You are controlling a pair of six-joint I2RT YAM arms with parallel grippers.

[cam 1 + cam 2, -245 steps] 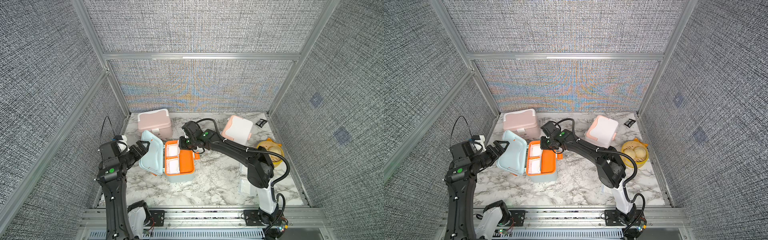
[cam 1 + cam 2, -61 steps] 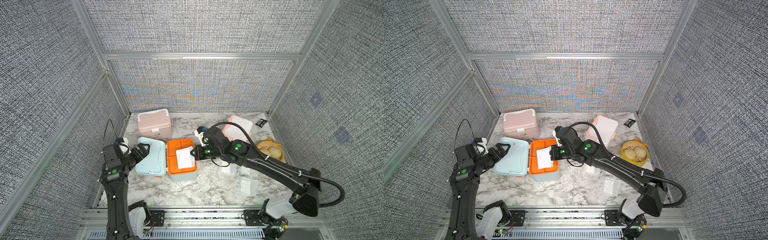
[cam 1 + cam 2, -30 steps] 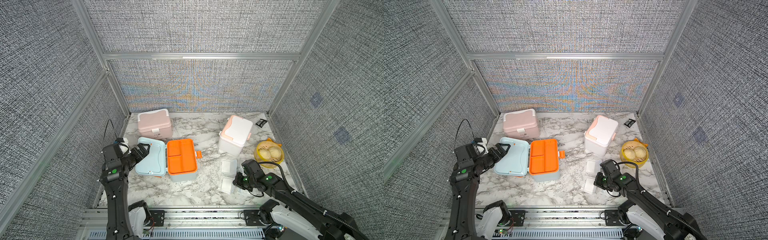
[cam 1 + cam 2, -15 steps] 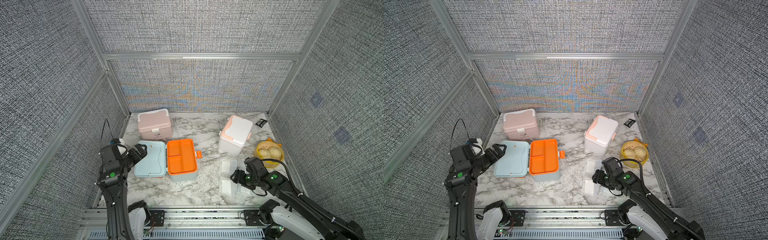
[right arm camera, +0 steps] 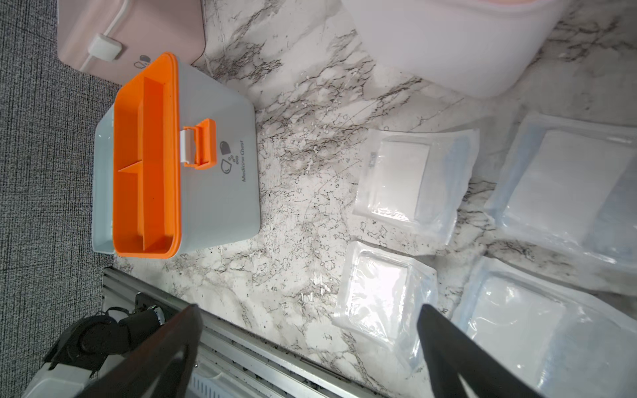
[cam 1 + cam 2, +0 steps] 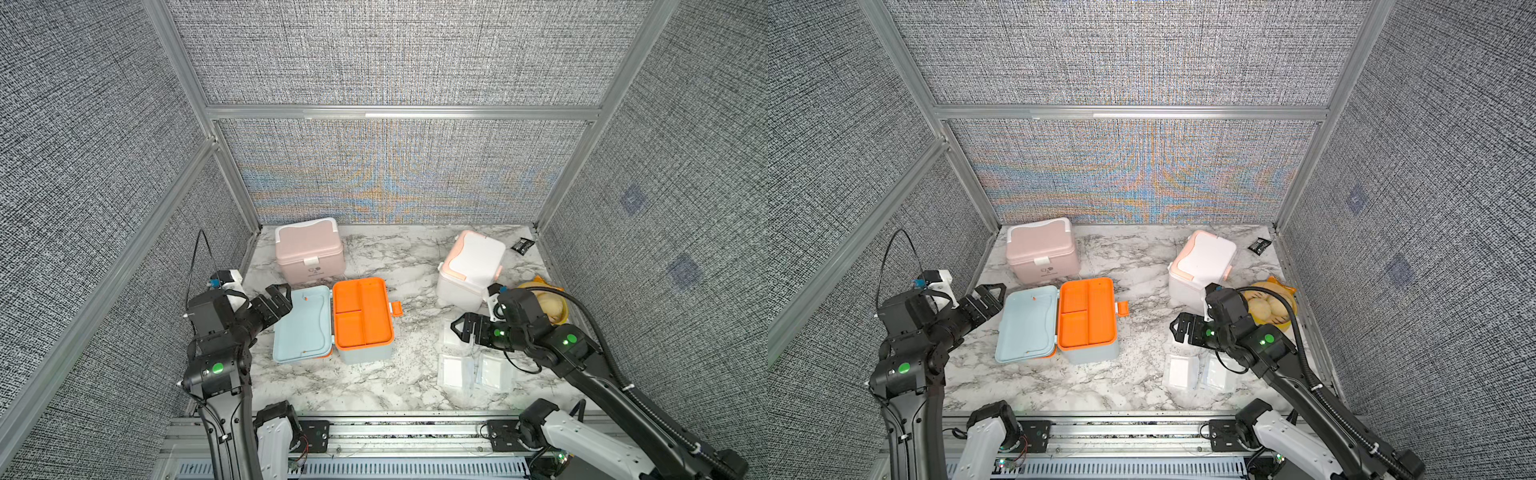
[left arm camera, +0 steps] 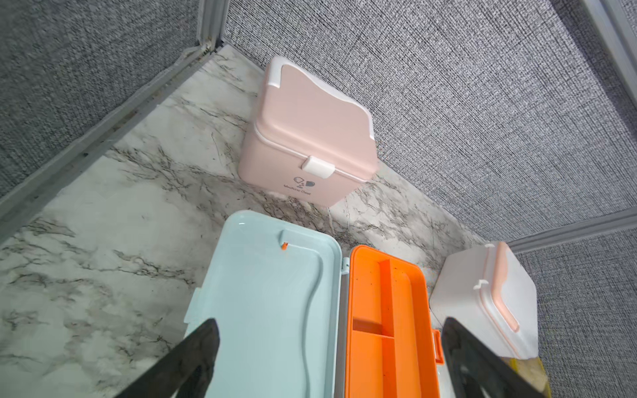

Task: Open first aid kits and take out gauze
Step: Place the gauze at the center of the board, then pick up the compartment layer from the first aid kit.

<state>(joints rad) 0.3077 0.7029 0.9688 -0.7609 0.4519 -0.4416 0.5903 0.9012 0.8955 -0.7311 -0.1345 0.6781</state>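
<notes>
The pale blue-and-orange first aid kit [image 6: 361, 320] stands open mid-table, its lid [image 6: 303, 326] laid flat to the left and its orange tray showing nothing inside. The pink-and-white kit [image 6: 309, 249] at the back left and the white-and-peach kit [image 6: 471, 266] at the right are shut. Several gauze packets [image 5: 410, 179] lie flat on the marble at the front right [image 6: 455, 370]. My right gripper [image 6: 463, 328] hangs open well above them, holding nothing. My left gripper [image 6: 278, 297] is open beside the lid's left edge, empty.
A yellow basket with buns [image 6: 548, 303] sits behind my right arm by the right wall. A small black wrapper [image 6: 523, 244] lies in the back right corner. Grey walls close three sides, and a metal rail [image 6: 395, 424] runs along the front edge.
My right gripper has opened and let go of a gauze packet at the front right, having carried it over from the orange tray. My left arm shifted slightly.
</notes>
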